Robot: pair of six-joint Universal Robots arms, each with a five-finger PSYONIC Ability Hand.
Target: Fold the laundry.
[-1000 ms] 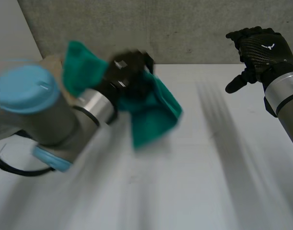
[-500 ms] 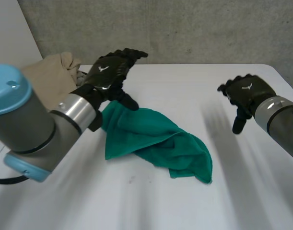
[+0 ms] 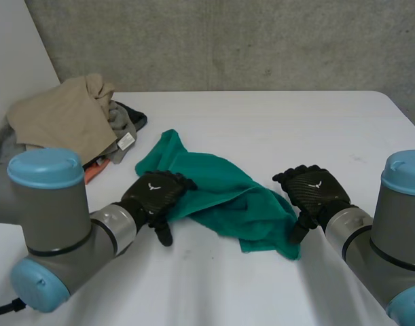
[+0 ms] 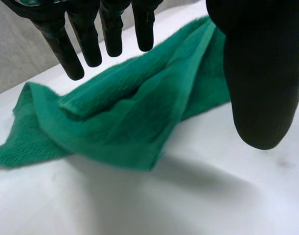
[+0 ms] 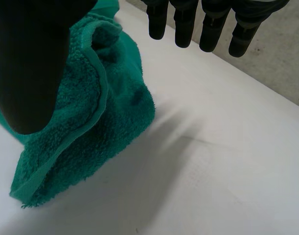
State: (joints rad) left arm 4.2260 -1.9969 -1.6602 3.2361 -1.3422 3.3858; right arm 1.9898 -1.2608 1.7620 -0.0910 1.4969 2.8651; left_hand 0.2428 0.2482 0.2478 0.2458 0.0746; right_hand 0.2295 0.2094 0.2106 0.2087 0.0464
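Observation:
A crumpled green towel [image 3: 217,197] lies in a heap on the white table [image 3: 261,129]. My left hand [image 3: 155,197] hovers at its near left edge, fingers straight and spread, open. In the left wrist view the towel [image 4: 125,112] lies under the fingers [image 4: 98,36] and thumb [image 4: 259,83], nothing gripped. My right hand [image 3: 312,193] is at the towel's right end, open too. Seen from the right wrist, the towel's bunched end [image 5: 85,122] sits beside the thumb [image 5: 32,63], with the fingers [image 5: 208,27] over bare table.
A pile of other laundry, tan cloth [image 3: 61,115] on top with grey and orange pieces under it, lies at the table's back left. A concrete wall [image 3: 227,41] stands behind the table.
My left hand let go of the towel, which dropped onto the table, then came down to its near left edge. My right hand swung down from the back right to the towel's right end.

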